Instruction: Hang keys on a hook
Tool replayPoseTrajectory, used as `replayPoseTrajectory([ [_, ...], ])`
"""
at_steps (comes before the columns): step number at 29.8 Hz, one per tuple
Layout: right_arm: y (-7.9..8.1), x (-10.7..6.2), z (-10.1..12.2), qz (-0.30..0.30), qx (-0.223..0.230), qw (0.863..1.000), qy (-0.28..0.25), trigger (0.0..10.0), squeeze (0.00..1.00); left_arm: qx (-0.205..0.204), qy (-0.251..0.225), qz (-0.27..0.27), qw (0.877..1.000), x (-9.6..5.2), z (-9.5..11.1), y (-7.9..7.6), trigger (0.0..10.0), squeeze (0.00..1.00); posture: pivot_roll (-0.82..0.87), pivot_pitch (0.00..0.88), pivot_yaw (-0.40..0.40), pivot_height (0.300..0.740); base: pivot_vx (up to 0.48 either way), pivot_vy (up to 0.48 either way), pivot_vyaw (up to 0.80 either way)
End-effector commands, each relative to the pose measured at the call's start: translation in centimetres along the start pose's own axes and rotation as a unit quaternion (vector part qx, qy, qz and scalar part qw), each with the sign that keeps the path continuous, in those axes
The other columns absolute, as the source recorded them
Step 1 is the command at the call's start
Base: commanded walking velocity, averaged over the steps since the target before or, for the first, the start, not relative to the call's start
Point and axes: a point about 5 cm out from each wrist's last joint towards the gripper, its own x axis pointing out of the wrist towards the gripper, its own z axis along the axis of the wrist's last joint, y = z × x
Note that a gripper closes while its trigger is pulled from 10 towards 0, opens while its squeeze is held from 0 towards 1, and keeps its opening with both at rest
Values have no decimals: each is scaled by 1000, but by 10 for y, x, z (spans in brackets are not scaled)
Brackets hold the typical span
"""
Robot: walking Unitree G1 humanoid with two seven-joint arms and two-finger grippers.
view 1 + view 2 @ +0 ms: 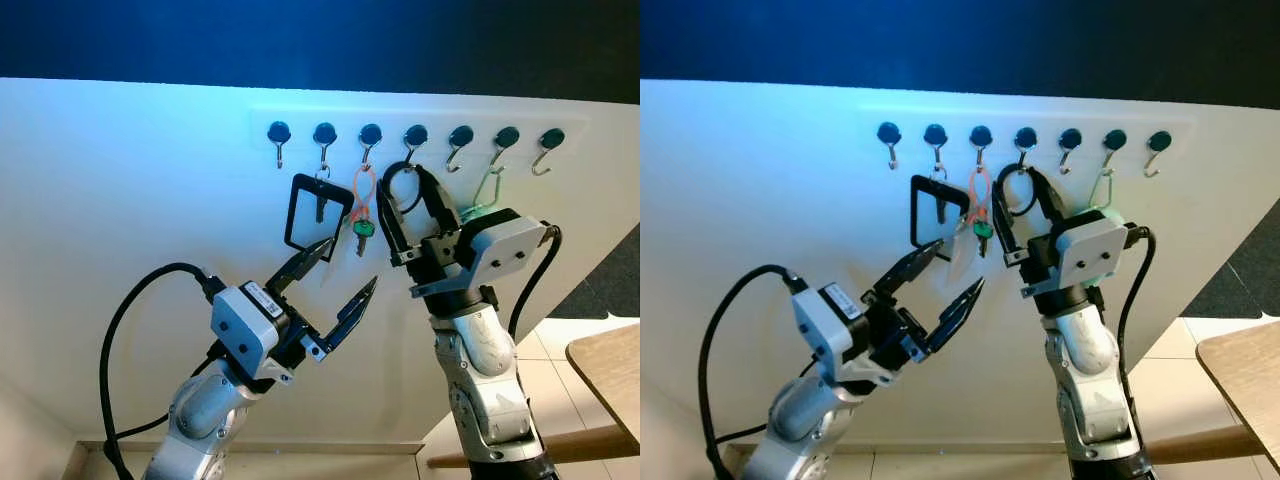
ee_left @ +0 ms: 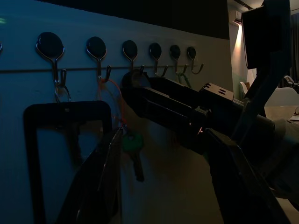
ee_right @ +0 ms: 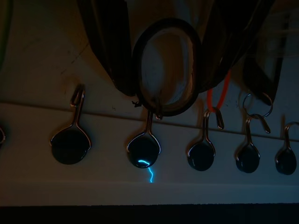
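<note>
The right tool (image 1: pixel 408 200) is clenched on a black key ring (image 1: pixel 403 187), raised so the loop sits over the fourth hook (image 1: pixel 414 140) on the wall rail. The left tool (image 1: pixel 345 278), released and spread, waits lower left, near the hanging green key (image 1: pixel 362 230).

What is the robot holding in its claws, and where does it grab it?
The right gripper holds a black ring between its fingers, pinched at the sides, up at the fourth hook. The left gripper is open and holds nothing.
</note>
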Motion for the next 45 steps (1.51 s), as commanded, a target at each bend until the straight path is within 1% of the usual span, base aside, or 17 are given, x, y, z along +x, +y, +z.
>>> replayPoseTrajectory([
  [1, 1, -4, -10, 0, 0, 1000, 29, 10000, 0, 5, 1, -9, 1000, 1, 2, -2, 10000, 0, 67, 85, -37, 740, 0, 0, 0],
  [2, 1, -4, -10, 0, 1, 1000, 29, 10000, 0, 5, 0, -9, 1000, 1, 2, -2, 10000, 0, 67, 85, -37, 740, 0, 0, 0],
  [3, 1, -4, -10, -1, 3, 1000, 29, 10000, 463, 5, 0, -9, 1000, 1, 2, -2, 10000, 0, 67, 85, -38, 740, 0, 0, 0],
  [5, 1, -4, -11, -1, 4, 1000, 29, 10000, 463, 5, 0, -9, 1000, 1, 2, -2, 10000, 0, 67, 84, -37, 740, 0, 0, 0],
  [6, 1, -4, -10, -2, 4, 1000, 28, 10000, 1000, 5, -1, -9, 1000, 1, 2, -1, 10000, 0, 67, 84, -37, 740, 0, 0, 0],
  [7, 0, -4, -10, -4, 3, 1000, 27, 10000, 957, 5, -1, -9, 1000, 1, 2, -1, 10000, 0, 67, 83, -37, 740, 0, 0, 0],
  [8, 0, -4, -10, -5, 3, 1000, 26, 10000, 514, 5, -2, -9, 1000, 2, 2, -1, 10000, 0, 67, 84, -36, 740, 0, 0, 0],
  [9, 0, -4, -10, -5, 3, 1000, 26, 10000, 514, 5, -2, -9, 1000, 2, 2, -1, 10000, 0, 67, 84, -36, 740, 0, 0, 0],
  [10, 0, -4, -9, -7, 2, 1000, 24, 10000, 0, 4, -2, -9, 1000, 2, 3, -1, 10000, 0, 66, 85, -37, 740, 0, 0, 0],
  [19, -1, -10, -8, -9, 9, 1000, 18, 10000, 0, 3, -3, -9, 1000, 2, 3, -2, 10000, 0, 67, 87, -36, 740, 0, 0, 0],
  [29, 3, -50, -22, -9, 5, 998, 69, 10000, 0, 0, -3, -9, 1000, 1, 3, -3, 10000, 0, 61, 90, -33, 740, 0, 0, 0],
  [37, -4, -103, -66, -15, -3, 981, 195, 10000, 0, -2, 0, -2, 1000, -2, 0, -2, 10000, 0, 61, 87, -40, 740, 0, 0, 0],
  [40, -5, -113, -73, -13, -7, 976, 219, 10000, 0, -3, 3, -1, 1000, -4, -1, -3, 10000, 0, 61, 86, -41, 740, 0, 0, 0],
  [41, -6, -126, -84, -10, -12, 967, 253, 10000, 0, -4, 8, 2, 1000, -6, -3, -3, 10000, 0, 62, 84, -44, 740, 0, 0, 0],
  [43, -6, -126, -84, -10, -12, 967, 253, 10000, 0, -4, 8, 2, 1000, -6, -3, -3, 10000, 0, 62, 84, -44, 740, 0, 0, 0],
  [44, -9, -143, -95, -10, -26, 955, 294, 10000, 0, -5, 18, 11, 1000, -10, -7, -2, 10000, 0, 62, 84, -45, 740, 0, 0, 0],
  [45, -9, -143, -95, -10, -26, 955, 294, 10000, 0, -5, 18, 11, 1000, -10, -7, -2, 10000, 0, 62, 84, -45, 740, 0, 0, 0],
])
